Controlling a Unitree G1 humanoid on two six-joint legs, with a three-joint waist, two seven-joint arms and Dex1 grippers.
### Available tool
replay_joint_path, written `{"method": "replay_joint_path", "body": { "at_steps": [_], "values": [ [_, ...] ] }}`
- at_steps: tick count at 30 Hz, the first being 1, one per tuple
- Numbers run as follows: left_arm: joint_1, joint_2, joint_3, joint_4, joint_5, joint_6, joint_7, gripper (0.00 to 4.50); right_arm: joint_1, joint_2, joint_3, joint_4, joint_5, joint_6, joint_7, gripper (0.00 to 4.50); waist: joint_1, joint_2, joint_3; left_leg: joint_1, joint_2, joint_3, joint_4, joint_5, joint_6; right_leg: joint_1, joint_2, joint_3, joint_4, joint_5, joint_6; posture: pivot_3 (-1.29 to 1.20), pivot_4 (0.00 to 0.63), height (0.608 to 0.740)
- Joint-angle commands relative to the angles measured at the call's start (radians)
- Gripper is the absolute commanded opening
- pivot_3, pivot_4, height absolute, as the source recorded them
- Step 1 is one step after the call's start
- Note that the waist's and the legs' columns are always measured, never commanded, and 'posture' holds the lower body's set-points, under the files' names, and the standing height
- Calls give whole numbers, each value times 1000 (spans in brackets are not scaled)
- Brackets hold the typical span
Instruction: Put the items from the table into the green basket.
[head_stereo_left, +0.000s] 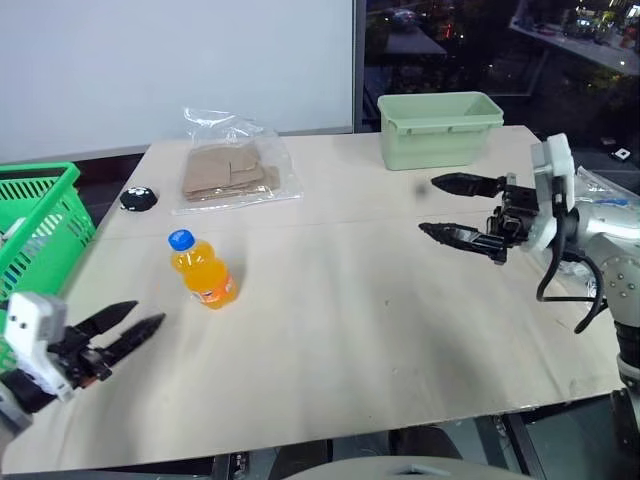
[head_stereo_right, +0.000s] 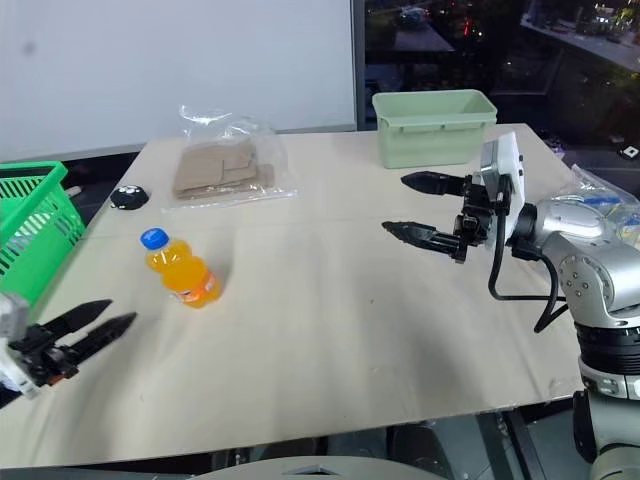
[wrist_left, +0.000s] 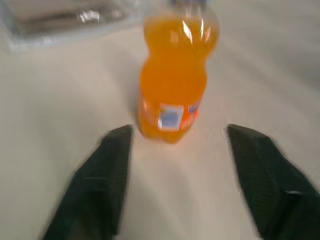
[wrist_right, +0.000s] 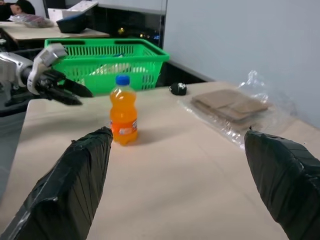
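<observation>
Orange bottle (head_stereo_left: 203, 272), blue cap, blue-and-white label; bright green lattice basket (head_stereo_left: 40, 228); clear bag (head_stereo_left: 232, 165) of brown cardboard pieces; pale green tub (head_stereo_left: 438, 129); pale beige table (head_stereo_left: 360, 330); small black round object (head_stereo_left: 138, 198)

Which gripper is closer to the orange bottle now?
Left. The left gripper hovers open just short of the bottle, pointing at it. The right gripper is open too, far across the table.
</observation>
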Motion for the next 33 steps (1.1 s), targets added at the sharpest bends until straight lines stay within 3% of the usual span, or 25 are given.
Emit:
{"method": "replay_joint_path", "body": {
  "at_steps": [1, 8, 17, 33],
  "values": [
    [-11, -23, -40, -54, 51, -96, 42, 4433, -5, -10, -26, -22, 12, -3, 4, 4500, 1, 0, 0, 0, 0, 0, 0, 0, 0, 0, 0, 0, 0, 0, 0, 39, 0, 740],
    [-168, -72, -162, 45, 163, -260, 151, 4433, 0, -17, -29, -30, 18, 8, 1, 4500, 14, 2, 0, -1, 1, 0, -1, 0, 0, -2, 1, 0, 0, 0, 0, 31, 0, 740],
    [-259, -117, -273, 123, 190, -332, 189, 4433, 26, -37, -39, -65, 36, 19, 15, 4500, 5, 3, 0, -2, 1, 2, -1, 0, 0, -3, 1, 2, -1, 0, 0, -12, 0, 740],
    [-314, -151, -334, 164, 224, -374, 284, 4433, 61, -84, -67, -120, 170, 69, 88, 4500, 4, 3, -1, -3, 1, 2, -1, 0, 0, -3, 1, 2, -1, 0, 0, -28, 0, 740]
  ]
}}
